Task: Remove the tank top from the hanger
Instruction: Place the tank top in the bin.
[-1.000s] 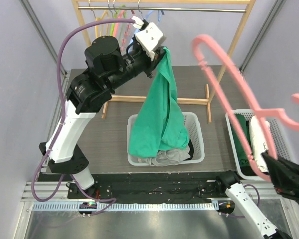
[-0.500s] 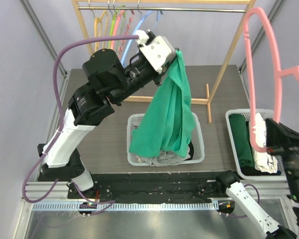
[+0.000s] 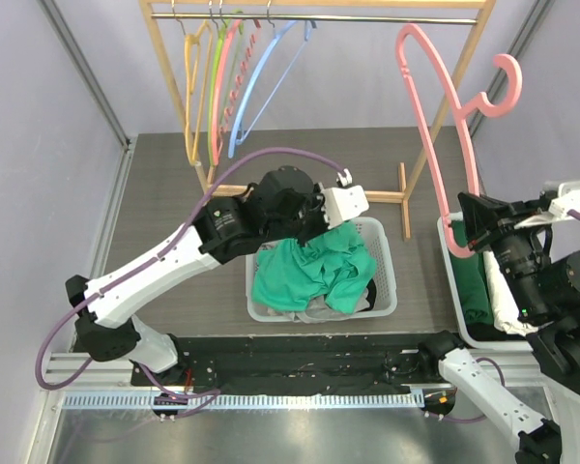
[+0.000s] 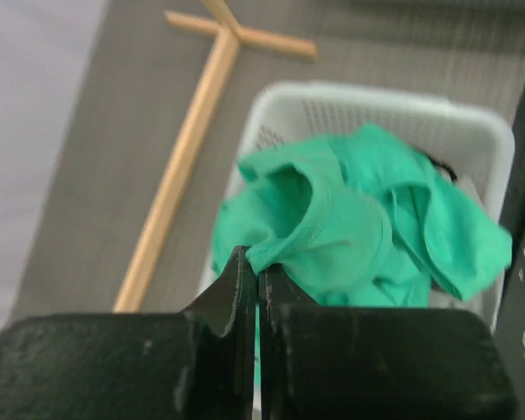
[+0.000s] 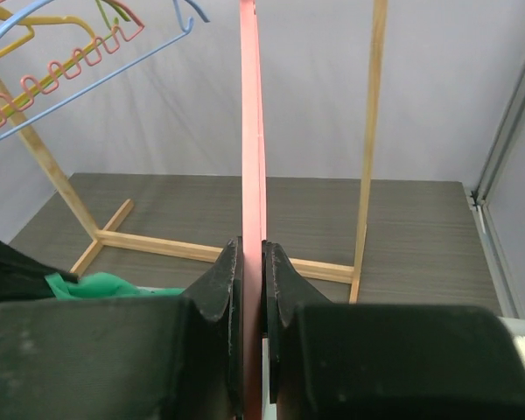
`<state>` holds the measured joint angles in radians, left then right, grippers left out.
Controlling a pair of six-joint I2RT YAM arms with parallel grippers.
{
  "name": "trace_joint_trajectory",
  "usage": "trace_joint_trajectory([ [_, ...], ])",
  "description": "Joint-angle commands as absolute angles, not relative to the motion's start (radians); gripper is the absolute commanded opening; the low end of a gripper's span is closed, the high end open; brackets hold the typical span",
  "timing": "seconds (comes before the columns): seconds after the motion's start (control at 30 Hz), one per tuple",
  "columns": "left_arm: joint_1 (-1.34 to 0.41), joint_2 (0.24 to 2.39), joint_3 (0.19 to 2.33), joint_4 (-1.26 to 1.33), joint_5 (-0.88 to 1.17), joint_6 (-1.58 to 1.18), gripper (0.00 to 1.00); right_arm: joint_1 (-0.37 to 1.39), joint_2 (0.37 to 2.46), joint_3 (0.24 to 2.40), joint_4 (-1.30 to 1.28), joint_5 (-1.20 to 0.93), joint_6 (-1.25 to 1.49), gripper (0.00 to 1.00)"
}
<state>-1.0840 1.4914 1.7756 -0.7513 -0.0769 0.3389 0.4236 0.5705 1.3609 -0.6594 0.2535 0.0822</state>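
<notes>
The green tank top (image 3: 309, 273) lies bunched in the white laundry basket (image 3: 383, 237), free of the hanger. My left gripper (image 3: 317, 235) hangs just above it, shut on a fold of its edge; the left wrist view shows that green hem pinched at the fingertips of the left gripper (image 4: 256, 259), with the tank top (image 4: 359, 236) spread below. My right gripper (image 3: 467, 220) is shut on the lower bar of the bare pink hanger (image 3: 430, 92), which stands upright at the right with its hook high. In the right wrist view the hanger (image 5: 250, 131) rises from the right gripper (image 5: 252, 251).
A wooden clothes rack (image 3: 319, 5) crosses the back with several coloured hangers (image 3: 222, 77) on its left end; its foot (image 3: 406, 198) sits beside the basket. A second white basket (image 3: 534, 246) with folded clothes stands at the right. Grey cloth lies under the tank top.
My left arm dropped from up high to the basket, and the hanging tank top collapsed into it. The right arm swung the pink hanger left and stood it upright.
</notes>
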Motion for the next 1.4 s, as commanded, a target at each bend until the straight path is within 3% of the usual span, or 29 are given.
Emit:
trace_joint_trajectory([
  [0.0,-1.049,1.427,1.663,-0.874,-0.020,0.301,0.00,0.426,0.627,1.422,-0.600,0.209,0.097,0.01],
  [0.3,-0.993,1.278,1.321,-0.802,0.009,0.325,0.00,0.426,0.745,1.525,-0.666,0.230,0.098,0.01],
  [0.37,-0.977,1.259,1.389,-0.839,-0.023,0.363,0.00,0.426,0.767,1.543,-0.686,0.235,0.110,0.01],
  [0.5,-0.789,1.415,1.744,-1.064,0.154,0.264,0.00,0.426,0.804,1.546,-0.690,0.239,0.115,0.01],
  [0.6,-0.723,1.500,1.796,-1.074,0.202,0.219,0.00,0.426,0.811,1.523,-0.677,0.236,0.127,0.01],
  [0.83,-0.738,1.410,1.421,-0.824,0.311,0.236,0.00,0.426,0.842,1.523,-0.669,0.239,0.137,0.01],
  [1.03,-0.795,1.330,1.292,-0.747,0.272,0.279,0.00,0.426,0.868,1.519,-0.654,0.238,0.135,0.01],
  [1.37,-0.807,1.374,1.077,-0.537,0.123,0.271,0.00,0.426,0.948,1.598,-0.661,0.235,0.103,0.01],
])
